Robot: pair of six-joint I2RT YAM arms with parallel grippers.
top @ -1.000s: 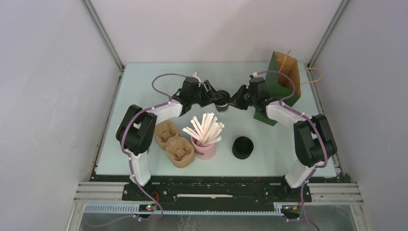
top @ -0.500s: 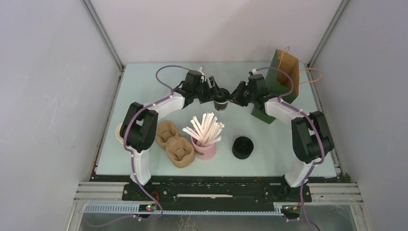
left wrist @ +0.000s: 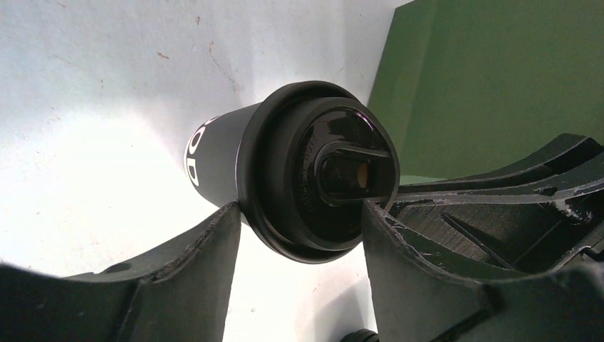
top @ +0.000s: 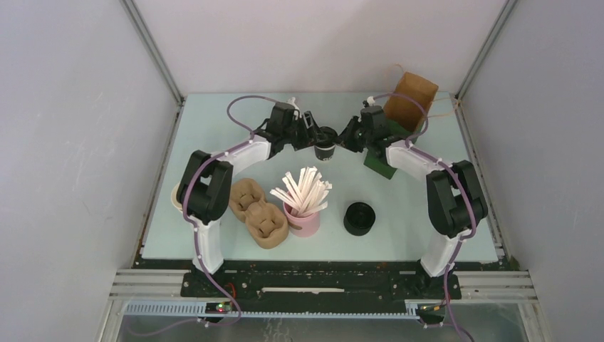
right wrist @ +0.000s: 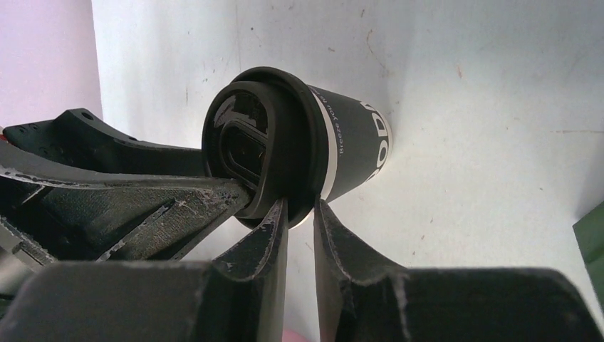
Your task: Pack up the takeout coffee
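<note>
Black paper and glossy black plastic make up the takeout coffee (top: 325, 147): a small, smooth-walled cup with white lettering, capped by a round moulded lid (left wrist: 335, 178) with a raised rim and an oval sip tab at its centre. It stands upright toward the far middle of the pale, faintly scuffed mint table (top: 427, 206), between the two wrists. Whether its base bears on the surface I cannot tell for certain.

The left gripper (left wrist: 303, 208) is spread wide across the lid, its matte black, scratched fingers (left wrist: 192, 278) pressing the rim from opposite sides. The right gripper (right wrist: 299, 206) is drawn nearly together, its worn fingers (right wrist: 260, 263) pinching the lid's edge, one on the top face and the other under the overhanging rim against the cup wall.

Just behind the cup, toward the right, a paper bag (top: 411, 100) shows one brown kraft face and one flat, matte green face. The right arm partly hides it.

Nearer the arm bases sits a pink cylindrical straw holder (top: 305, 224), with a splayed bundle of white paper-wrapped straws (top: 303, 189) leaning out of it. Just to its left lies a tan moulded-pulp cup carrier (top: 258, 211) with rounded, lobed wells. To its right, apart from it, is a squat black stack of lids (top: 359, 218). A cream curved edge shows behind the left arm, too hidden to identify.
</note>
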